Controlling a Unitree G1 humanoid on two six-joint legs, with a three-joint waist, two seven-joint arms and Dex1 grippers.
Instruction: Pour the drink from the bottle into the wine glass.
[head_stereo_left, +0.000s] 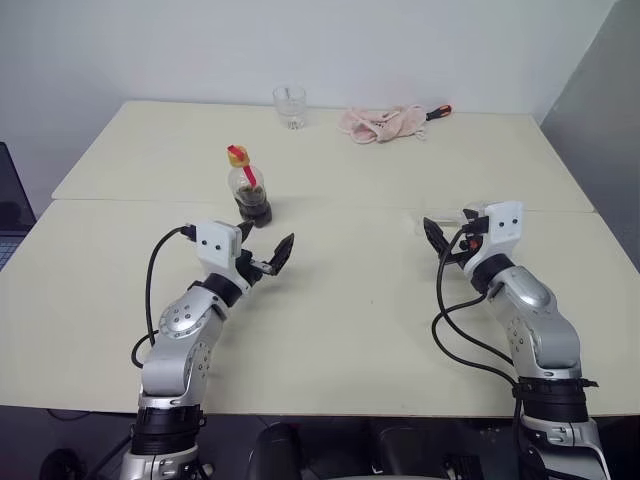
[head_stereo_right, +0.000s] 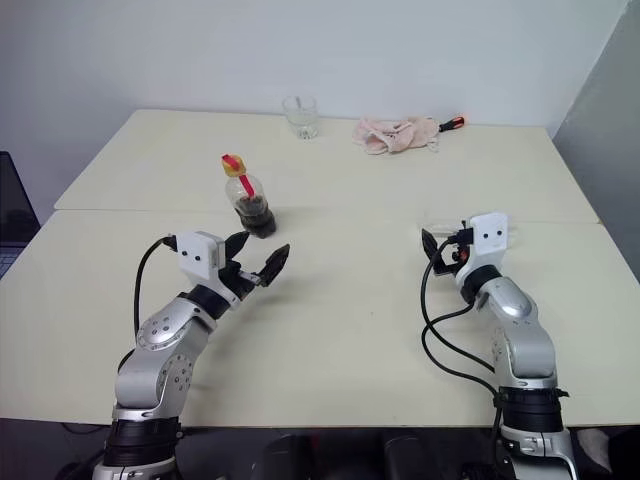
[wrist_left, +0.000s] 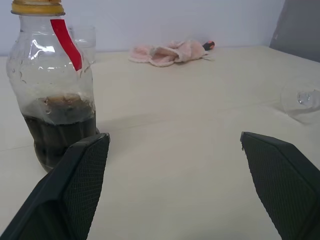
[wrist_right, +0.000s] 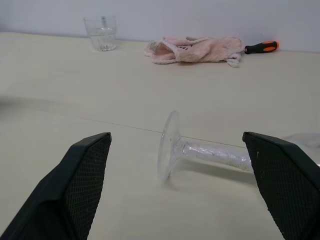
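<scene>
The bottle (head_stereo_left: 248, 188) stands upright left of the table's middle, with a yellow cap and a red strip. The dark brown drink (wrist_left: 60, 132) fills its lower part. My left gripper (head_stereo_left: 265, 246) is open just in front of the bottle and slightly to its right, not touching it. The wine glass (wrist_right: 200, 150) lies on its side on the right of the table, its round foot toward the table's middle and its bowl toward the right. My right gripper (wrist_right: 176, 140) is open just short of the stem, with nothing between its fingers.
A short clear tumbler (head_stereo_left: 289, 105) stands at the far edge. To its right lie a pink cloth (head_stereo_left: 385, 122) and an orange-handled screwdriver (head_stereo_left: 438, 112). A seam (head_stereo_left: 330, 205) crosses between the two tabletops. A laptop (head_stereo_left: 10, 205) shows at the left edge.
</scene>
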